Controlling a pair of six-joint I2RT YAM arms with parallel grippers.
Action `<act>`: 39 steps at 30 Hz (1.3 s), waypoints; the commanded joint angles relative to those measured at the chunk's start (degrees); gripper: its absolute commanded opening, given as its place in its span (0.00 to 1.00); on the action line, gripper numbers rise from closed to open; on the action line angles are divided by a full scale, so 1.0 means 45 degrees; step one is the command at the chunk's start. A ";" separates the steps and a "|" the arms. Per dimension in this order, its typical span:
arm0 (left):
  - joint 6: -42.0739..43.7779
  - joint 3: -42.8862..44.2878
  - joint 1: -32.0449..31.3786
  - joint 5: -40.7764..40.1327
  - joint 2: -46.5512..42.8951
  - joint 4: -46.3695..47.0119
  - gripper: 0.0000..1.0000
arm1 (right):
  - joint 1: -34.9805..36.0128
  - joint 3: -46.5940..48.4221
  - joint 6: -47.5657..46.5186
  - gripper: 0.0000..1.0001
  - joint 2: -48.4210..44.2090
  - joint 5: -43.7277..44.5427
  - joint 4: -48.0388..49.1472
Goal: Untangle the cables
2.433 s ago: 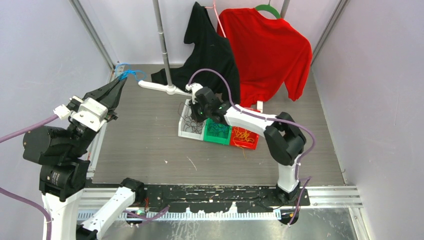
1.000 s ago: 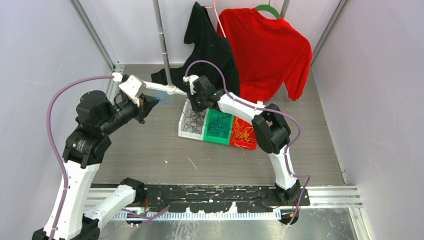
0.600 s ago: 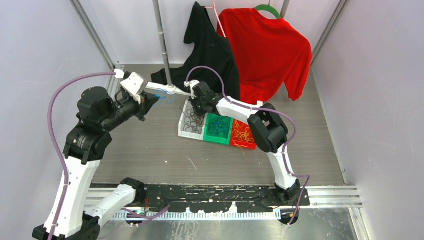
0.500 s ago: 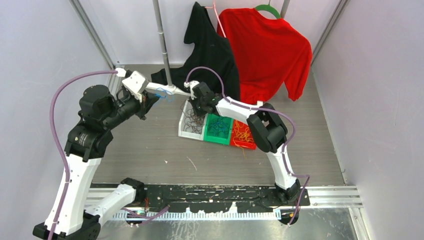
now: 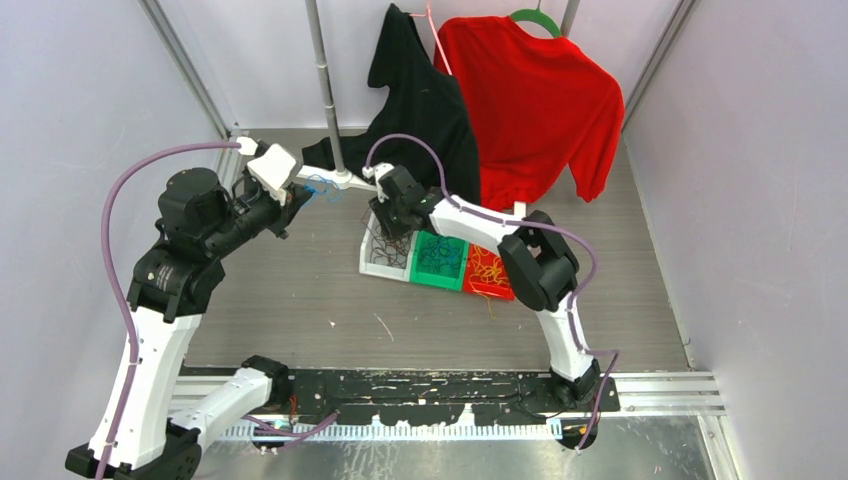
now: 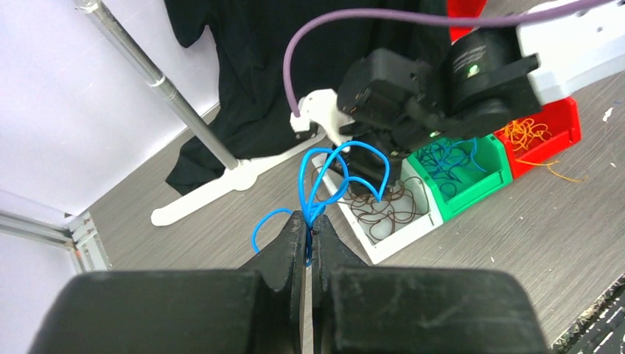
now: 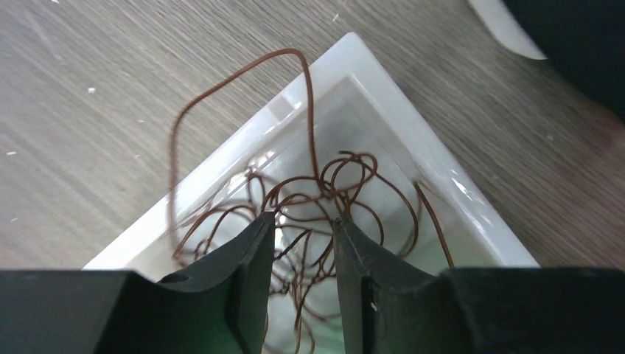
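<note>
Clamped on blue cables (image 6: 308, 203), left gripper (image 6: 309, 247) should pass high over the white bin (image 6: 405, 237), where right gripper (image 7: 304, 221) hangs, jaws apart.

My gripper (image 7: 302, 227) hangs over a white bin (image 7: 435, 158), its two dark fingers (image 7: 247, 276) standing apart with a clear gap. A tangle of thin brown wires (image 7: 317, 193) lies in the bin just ahead of my fingertips, and a few strands cross the gap between them. One wire arches up ahead of my left finger, over the bin's rim and above the grey wood-grain table (image 7: 96, 96). Far ahead to the right lies black cloth (image 7: 582, 44).
</note>
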 commanded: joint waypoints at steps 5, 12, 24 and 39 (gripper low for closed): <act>0.0680 0.0648 0.0064 -0.0435 -0.0120 0.0133 0.00 | 0.0284 0.0477 -0.0040 0.42 -0.2646 -0.0065 -0.0790; 0.0806 0.0384 0.0067 -0.0530 -0.0273 0.0186 0.00 | 0.0830 0.0204 -0.0056 0.44 -0.2495 -0.1724 -0.0148; 0.0975 0.0286 0.0049 -0.0559 -0.0391 0.0338 0.00 | 0.1046 0.0546 0.0503 0.41 -0.1312 -0.1629 0.0418; 0.0874 0.0175 0.0039 -0.0585 -0.0606 0.0545 0.00 | 0.1436 0.0523 0.0303 0.01 -0.1127 -0.0614 0.1094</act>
